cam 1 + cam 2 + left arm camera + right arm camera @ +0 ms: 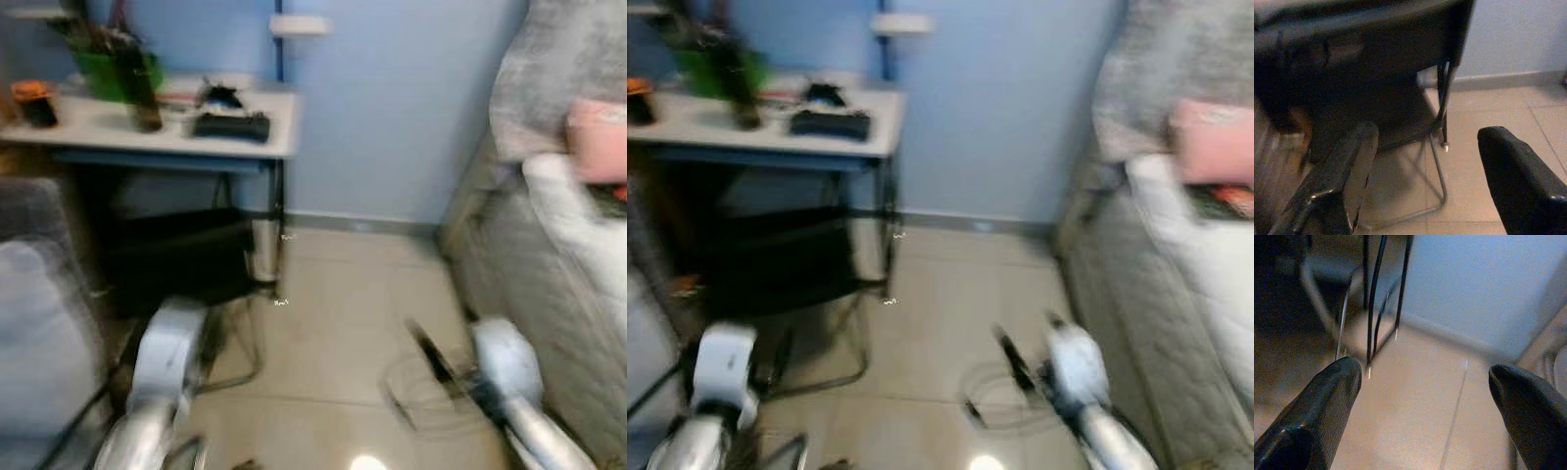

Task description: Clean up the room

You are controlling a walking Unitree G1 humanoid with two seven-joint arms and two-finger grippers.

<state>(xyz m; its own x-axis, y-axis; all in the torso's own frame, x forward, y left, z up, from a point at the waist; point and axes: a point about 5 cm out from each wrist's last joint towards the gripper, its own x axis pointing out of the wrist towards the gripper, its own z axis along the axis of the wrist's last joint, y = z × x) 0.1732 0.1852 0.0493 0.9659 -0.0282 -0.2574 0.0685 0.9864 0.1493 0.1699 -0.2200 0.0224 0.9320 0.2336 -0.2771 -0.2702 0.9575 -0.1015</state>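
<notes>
Bedroom in a home, blurred.
Bed (pixel 573 294) with white sheet and pink pillow (pixel 598 137) at right; cluttered white desk (pixel 157 132) against blue wall (pixel 392 108), with bottle (pixel 140 83) and green plant (pixel 113 59); tiled floor (pixel 343 323).

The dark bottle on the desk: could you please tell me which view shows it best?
The left eye view: the dark bottle stands whole on the white desk, though blurred. The right eye view shows it smaller and blurrier. The wrist views look at the floor and desk legs.
</notes>
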